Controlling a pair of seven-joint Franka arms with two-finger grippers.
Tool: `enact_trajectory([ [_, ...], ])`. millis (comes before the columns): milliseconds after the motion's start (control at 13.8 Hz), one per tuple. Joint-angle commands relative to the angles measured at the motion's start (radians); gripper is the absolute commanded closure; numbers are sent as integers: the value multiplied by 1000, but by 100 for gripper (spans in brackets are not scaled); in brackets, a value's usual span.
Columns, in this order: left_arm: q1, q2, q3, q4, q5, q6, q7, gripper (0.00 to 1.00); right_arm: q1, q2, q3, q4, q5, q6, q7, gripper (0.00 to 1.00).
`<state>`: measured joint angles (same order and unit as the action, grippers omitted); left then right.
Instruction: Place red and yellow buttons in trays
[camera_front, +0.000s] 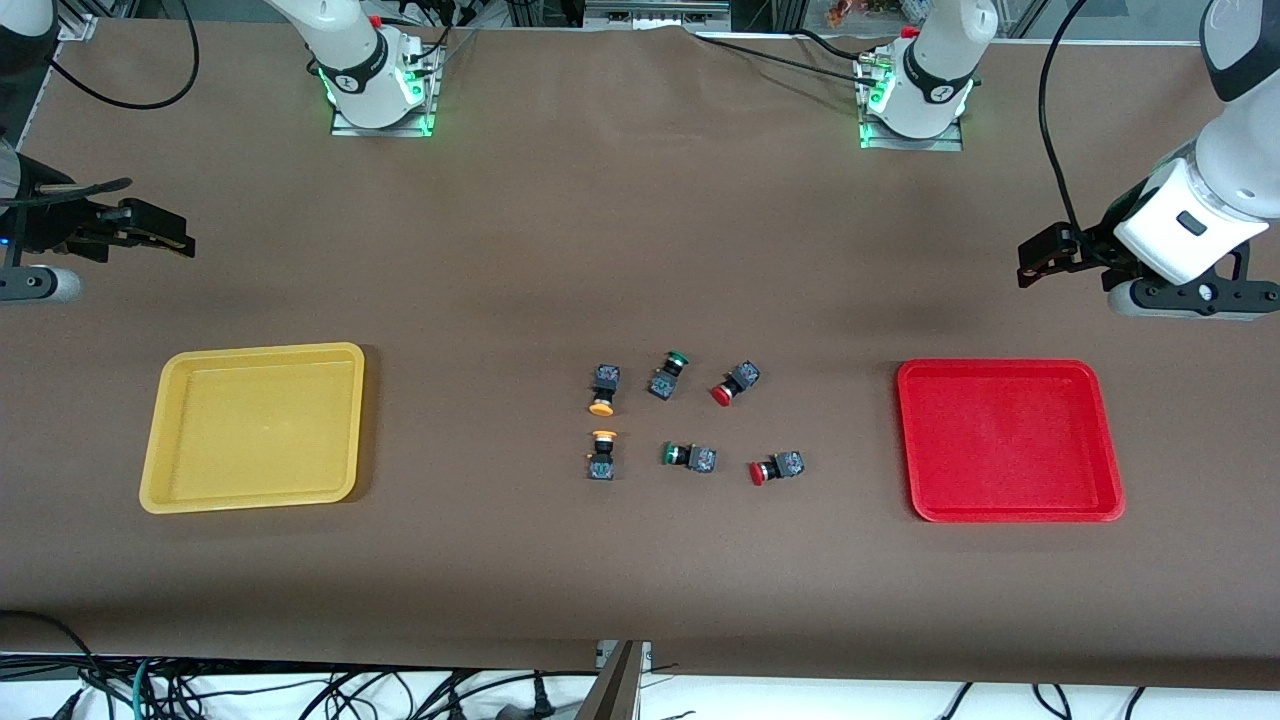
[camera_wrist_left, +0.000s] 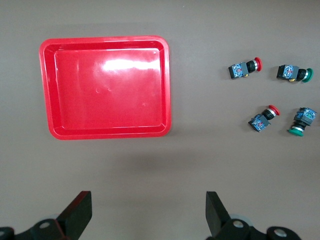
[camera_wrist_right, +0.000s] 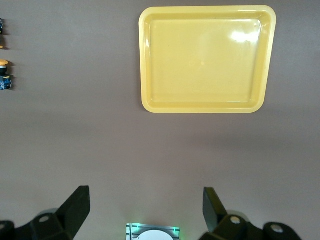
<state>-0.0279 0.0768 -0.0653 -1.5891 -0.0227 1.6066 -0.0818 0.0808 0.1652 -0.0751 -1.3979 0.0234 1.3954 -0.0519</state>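
Two yellow-capped buttons (camera_front: 603, 390) (camera_front: 602, 454) and two red-capped buttons (camera_front: 735, 383) (camera_front: 776, 467) lie on their sides mid-table, among two green-capped ones. The empty yellow tray (camera_front: 255, 425) sits toward the right arm's end and the empty red tray (camera_front: 1010, 440) toward the left arm's end. My left gripper (camera_front: 1035, 262) (camera_wrist_left: 148, 210) hangs open over bare cloth beside the red tray (camera_wrist_left: 107, 85), holding nothing. The red buttons (camera_wrist_left: 245, 68) (camera_wrist_left: 263, 119) show in its wrist view. My right gripper (camera_front: 165, 235) (camera_wrist_right: 146, 207) hangs open and empty over cloth beside the yellow tray (camera_wrist_right: 207, 60).
Green-capped buttons (camera_front: 668, 375) (camera_front: 688, 456) lie between the yellow and red ones. Brown cloth covers the table. The arm bases (camera_front: 375, 85) (camera_front: 915, 100) stand along the table edge farthest from the front camera. Cables hang below the nearest edge.
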Motion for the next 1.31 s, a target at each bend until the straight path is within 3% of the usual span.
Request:
enact_trajectory([
  [0,3,14,2,26,-23,-36,2,0,-4,7,3,14,-10,-3,-8,0],
  [436,-29,116,-14,35,-23,-27,17,0,-1,8,5,14,-10,-3,-9,0],
  [655,-98,194,-25,40,-17,30,40,0,-1,11,5,14,-7,-3,-8,0],
  [1018,-181,375,-28,40,-43,290,170,0,13,76,11,14,6,45,-8,0],
  [1236,-194,483,-28,43,-106,464,394,0,53,117,12,14,7,74,1,0],
])
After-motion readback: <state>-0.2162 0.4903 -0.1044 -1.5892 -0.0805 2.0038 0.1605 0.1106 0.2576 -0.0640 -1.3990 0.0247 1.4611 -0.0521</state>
